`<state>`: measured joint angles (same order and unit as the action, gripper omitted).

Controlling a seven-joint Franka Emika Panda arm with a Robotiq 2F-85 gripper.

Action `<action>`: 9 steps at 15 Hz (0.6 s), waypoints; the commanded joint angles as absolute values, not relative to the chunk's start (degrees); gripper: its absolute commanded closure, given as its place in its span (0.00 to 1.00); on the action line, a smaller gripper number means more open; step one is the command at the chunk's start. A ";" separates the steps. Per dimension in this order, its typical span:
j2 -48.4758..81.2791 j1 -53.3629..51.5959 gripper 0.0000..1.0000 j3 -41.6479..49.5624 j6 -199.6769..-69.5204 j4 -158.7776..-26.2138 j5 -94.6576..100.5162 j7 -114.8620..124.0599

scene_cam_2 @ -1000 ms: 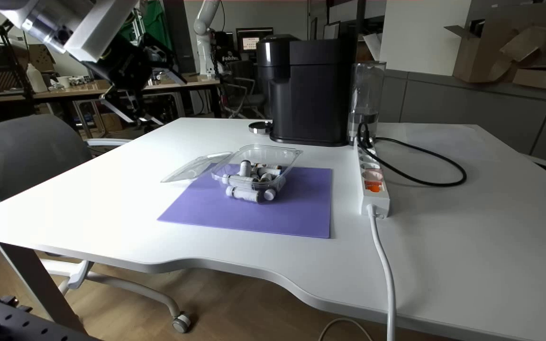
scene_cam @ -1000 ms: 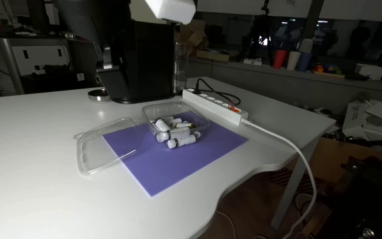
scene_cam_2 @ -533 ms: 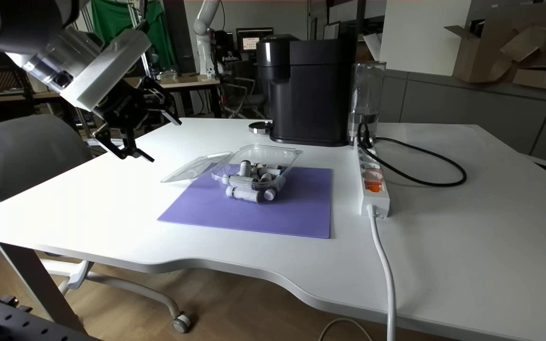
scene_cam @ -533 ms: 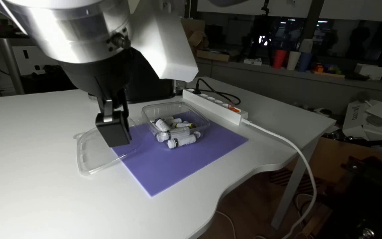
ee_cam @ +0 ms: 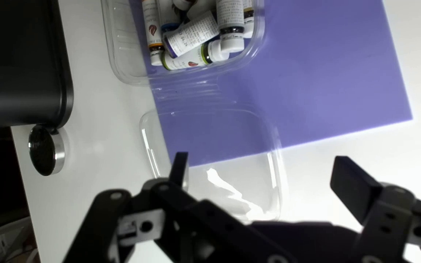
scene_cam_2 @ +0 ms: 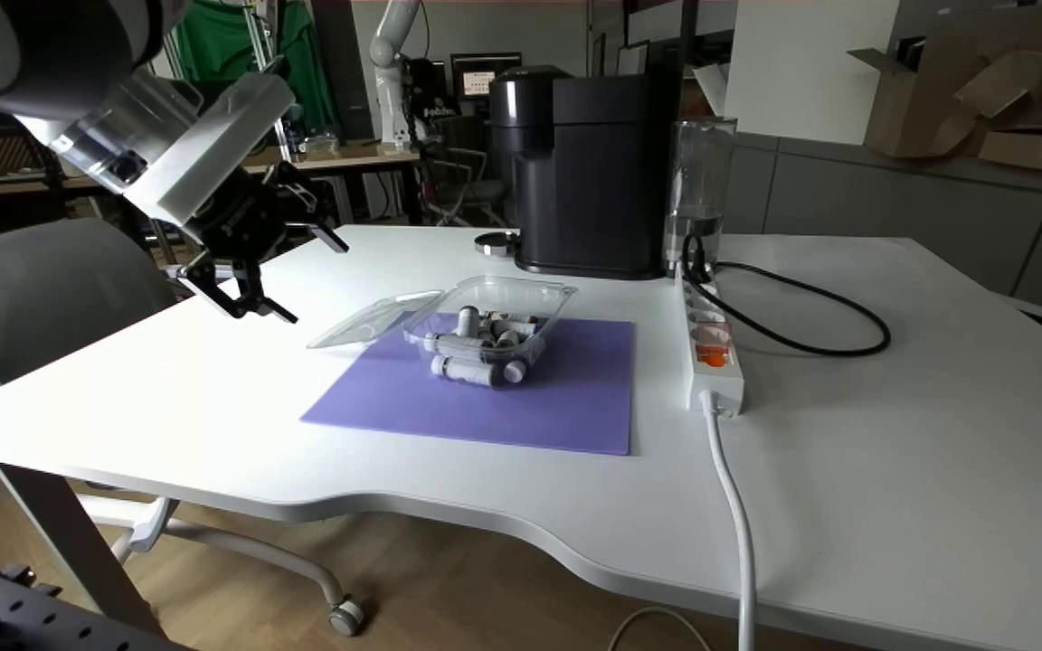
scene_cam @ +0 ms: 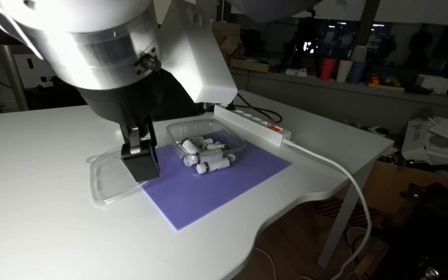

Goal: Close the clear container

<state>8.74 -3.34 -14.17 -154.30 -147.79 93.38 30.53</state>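
Scanning the white table, we saw the black machine standing by one edge and room between the purple mat and the curved edge. Our gripper hung above the table, fingers spread apart. The clear container, shallow and open, sat mostly on the mat, its lid laid out alongside, labelled bottles heaped inside

a flat purple rectangular mat lies on a curved-edged white table, near a long white plastic power strip with a looping black cable. a tall black box-shaped machine stands there, a grey-backed wheeled chair beside the table.
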 commanded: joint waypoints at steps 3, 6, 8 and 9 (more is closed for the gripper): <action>12.94 -3.58 0.00 -13.92 -152.51 -146.52 99.50 32.02; 15.06 -4.04 0.00 -13.91 -148.75 -145.71 103.15 32.53; 16.40 -4.60 0.00 -14.07 -145.25 -145.01 106.01 33.56; 17.09 -5.78 0.00 -13.48 -143.53 -144.36 107.28 35.30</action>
